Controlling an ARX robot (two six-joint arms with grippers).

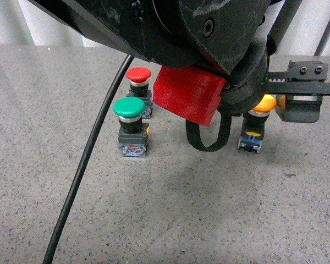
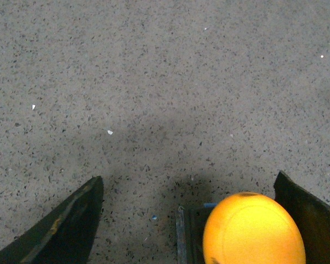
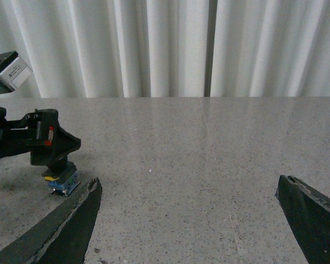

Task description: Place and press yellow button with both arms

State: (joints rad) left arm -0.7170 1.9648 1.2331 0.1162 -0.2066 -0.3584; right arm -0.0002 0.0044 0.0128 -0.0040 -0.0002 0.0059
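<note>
Yellow button [image 1: 264, 103] stands upright on the table [image 1: 209, 209], right of the green button [image 1: 129, 107], between the left gripper's [image 2: 188, 181] spread jaws (close by one finger, not clamped); right gripper [image 3: 188, 184], wide apart and empty, sits well off to its right.

Front view, you're looking at a big glossy black housing [image 1: 181, 27], scuffed, w/ two recessed screws [image 1: 208, 26]. Under it: a red printed block [image 1: 190, 102] and a black strap loop [image 1: 209, 137]. A thick black cable [image 1: 88, 159] crosses the view. Left gripper [image 2: 188, 179]: black, w/ a toothed rack [image 1: 276, 82] and two screw heads [image 1: 311, 70] on top. From the right wrist cam you'll also spot a small red mark [image 3: 51, 129] and a grey-white labelled box [image 3: 11, 71] at its wrist. Right gripper [image 3: 188, 184]: flat black fingers [image 3: 66, 225], edges worn pale.
</note>
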